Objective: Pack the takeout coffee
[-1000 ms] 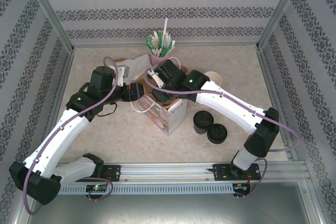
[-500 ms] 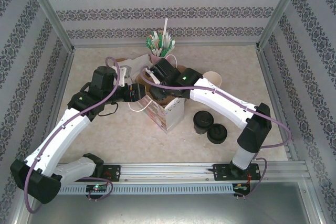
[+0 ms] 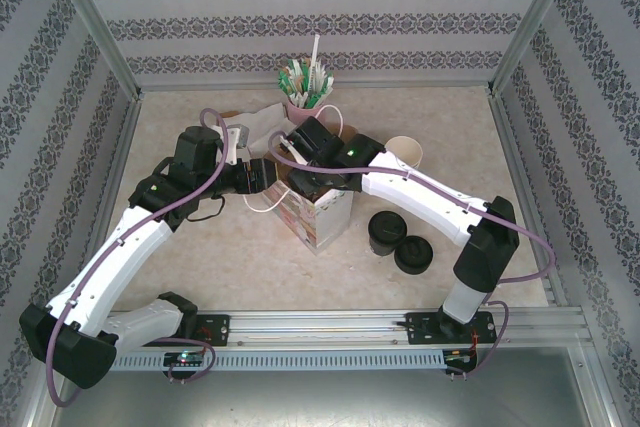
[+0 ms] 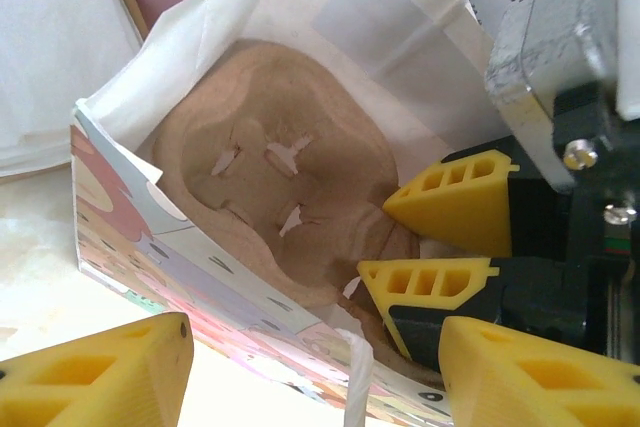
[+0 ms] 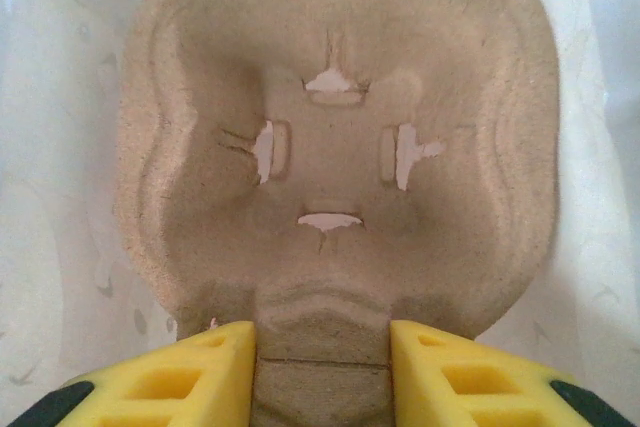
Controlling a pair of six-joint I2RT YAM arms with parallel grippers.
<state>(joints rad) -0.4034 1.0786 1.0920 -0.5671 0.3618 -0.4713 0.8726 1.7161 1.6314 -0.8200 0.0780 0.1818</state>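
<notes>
Pinches tray [image 5: 340,77] tab inside bag [image 3: 322,219] with right gripper [image 5: 322,347]; holds left gripper [image 4: 315,347] wide, empty, astride bag rim. Leaves coffee [image 3: 413,254], probably the nearer black disc, upright right of bag, on right gripper's side.

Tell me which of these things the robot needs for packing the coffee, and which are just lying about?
In use: paper bag, cup carrier inside it, lidded coffee cup, left hand at the bag, right hand on the carrier.
Lying about: stack of lidless cups, pile of black lids, pink pot of sachets and straws.
</notes>
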